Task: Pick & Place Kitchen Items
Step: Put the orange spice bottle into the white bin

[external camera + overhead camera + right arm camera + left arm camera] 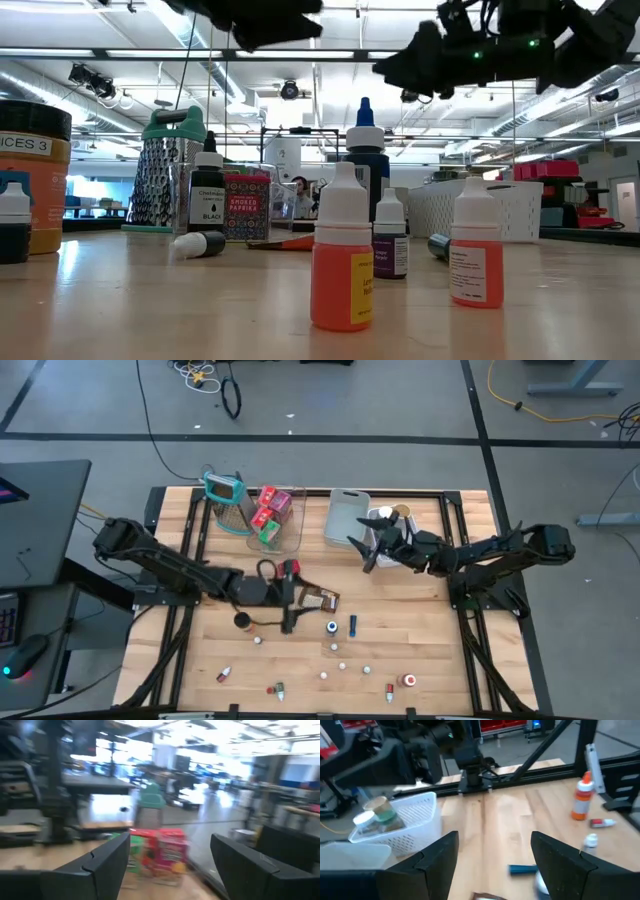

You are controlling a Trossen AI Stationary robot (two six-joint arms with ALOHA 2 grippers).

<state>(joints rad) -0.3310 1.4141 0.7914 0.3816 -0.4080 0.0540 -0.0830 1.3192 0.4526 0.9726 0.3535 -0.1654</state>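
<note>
Wooden planks make up the table, which fills the middle of the high view and carries everything from bins down to tiny bottles. At its upper centre stands a clear bin holding red and pink packets, printed boxes that the right wrist view shows upright side by side. Just right of it lie a grey bin and a white basket; the left wrist view shows lidded jars lying inside the basket. A teal-framed grater sits at the clear bin's left. Over the basket hangs the right gripper, its fingers apart and holding nothing. The left gripper sits left of centre, fingers also spread and empty, above a dark flat packet and beside a red item. Below centre lie a blue tube and a blue-capped little jar. Scattered along the lower edge are small dropper bottles, some red, some white; in the low view the nearest orange bottle has a white cap and yellow label, with a second orange one to its right and a white-capped purple-labelled bottle between them.
</note>
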